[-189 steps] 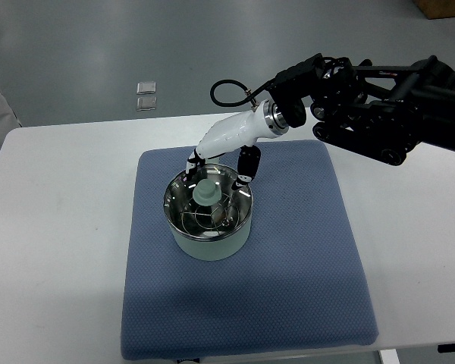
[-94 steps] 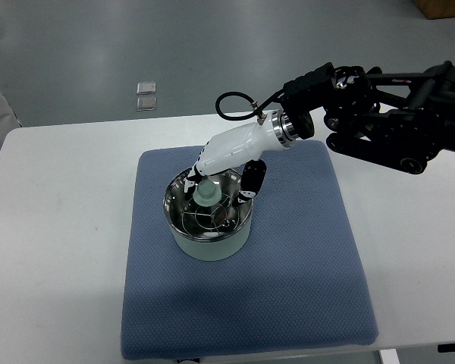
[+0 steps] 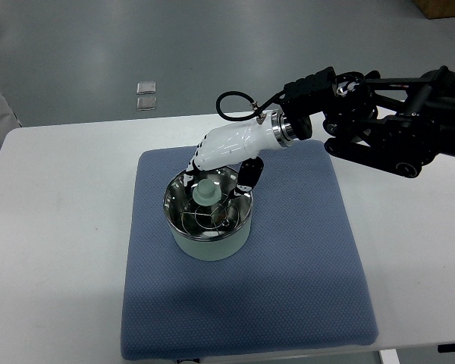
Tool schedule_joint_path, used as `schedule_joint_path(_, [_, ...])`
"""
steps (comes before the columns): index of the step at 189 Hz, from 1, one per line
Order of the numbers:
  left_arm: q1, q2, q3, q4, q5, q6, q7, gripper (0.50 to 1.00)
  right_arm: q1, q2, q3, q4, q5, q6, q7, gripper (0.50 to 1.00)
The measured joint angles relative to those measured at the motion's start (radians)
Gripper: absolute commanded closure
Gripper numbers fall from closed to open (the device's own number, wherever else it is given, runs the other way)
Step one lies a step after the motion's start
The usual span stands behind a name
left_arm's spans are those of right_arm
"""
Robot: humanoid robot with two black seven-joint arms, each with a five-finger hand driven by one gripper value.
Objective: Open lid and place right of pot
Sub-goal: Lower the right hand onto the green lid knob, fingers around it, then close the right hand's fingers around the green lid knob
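Observation:
A pale green pot (image 3: 210, 241) stands on a blue mat (image 3: 288, 265) left of its middle. A glass lid (image 3: 208, 209) with a pale green knob (image 3: 205, 191) sits on the pot. My right hand (image 3: 216, 173), white with black fingers, comes in from the right and hovers over the far edge of the lid. Its fingers (image 3: 247, 174) are spread on either side of the knob, close to it, and hold nothing. My left arm does not show.
The mat lies on a white table (image 3: 61, 227). The right arm's black links (image 3: 387, 129) stretch over the table's far right. Two small clear packets (image 3: 145, 95) lie on the grey floor beyond the table.
The right hand has shifted a little over the lid. The fingers have come closer around the knob. The lid has not moved.

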Motion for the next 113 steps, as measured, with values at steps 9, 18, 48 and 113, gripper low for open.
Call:
schedule_joint_path(9, [0.0, 0.0, 0.0, 0.0, 0.0, 0.0, 0.0, 0.5, 0.0, 0.001, 0.0, 0.0, -0.003, -0.005, 0.0, 0.738])
schedule_joint_path(18, [0.0, 0.0, 0.0, 0.0, 0.0, 0.0, 0.0, 0.5, 0.0, 0.003, 0.0, 0.0, -0.005, -0.008, 0.0, 0.738])
schedule_joint_path(48, [0.0, 0.0, 0.0, 0.0, 0.0, 0.0, 0.0, 0.5, 0.0, 0.005, 0.0, 0.0, -0.011, -0.024, 0.0, 0.738])
schedule_joint_path(113, [0.0, 0.0, 0.0, 0.0, 0.0, 0.0, 0.0, 0.5, -0.018, 0.017, -0.005, -0.011, -0.025, -0.055, -0.001, 0.775])
